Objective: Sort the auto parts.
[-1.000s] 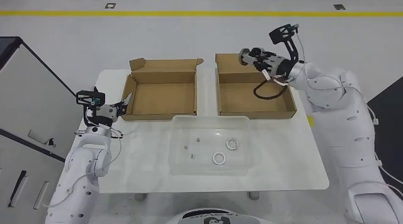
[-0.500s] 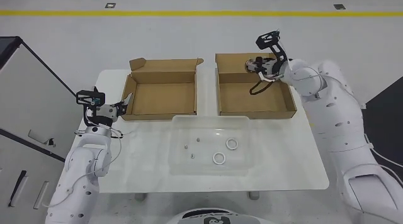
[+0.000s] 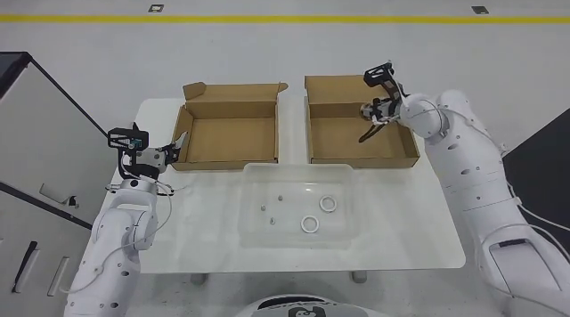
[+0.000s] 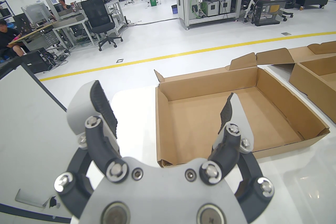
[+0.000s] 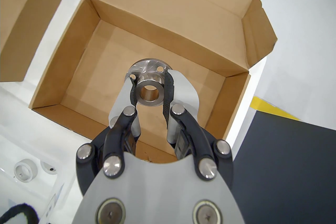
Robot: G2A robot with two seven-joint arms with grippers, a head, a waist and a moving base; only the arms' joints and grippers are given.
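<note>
My right gripper (image 5: 151, 83) is shut on a metal flanged hub (image 5: 147, 68), a disc with bolt holes and a short bored collar. It hangs above the floor of the right cardboard box (image 5: 65, 51). From above, that gripper (image 3: 370, 112) sits over the right half of this box (image 3: 361, 162). My left gripper (image 4: 164, 101) stands open and holds nothing, just left of the left cardboard box (image 4: 262, 149); the top view has it (image 3: 175, 149) at that box's (image 3: 227, 164) left wall.
A clear tray (image 3: 258, 174) at the table's front middle holds two white rings (image 3: 329, 203) (image 3: 310, 223) and a few small parts (image 3: 272, 221). In the right wrist view a ring (image 5: 22, 171) lies in that tray. Both boxes' floors are bare.
My right gripper has carried the hub from over the box's back flap toward its right side and lowered it. The left arm has stayed still.
</note>
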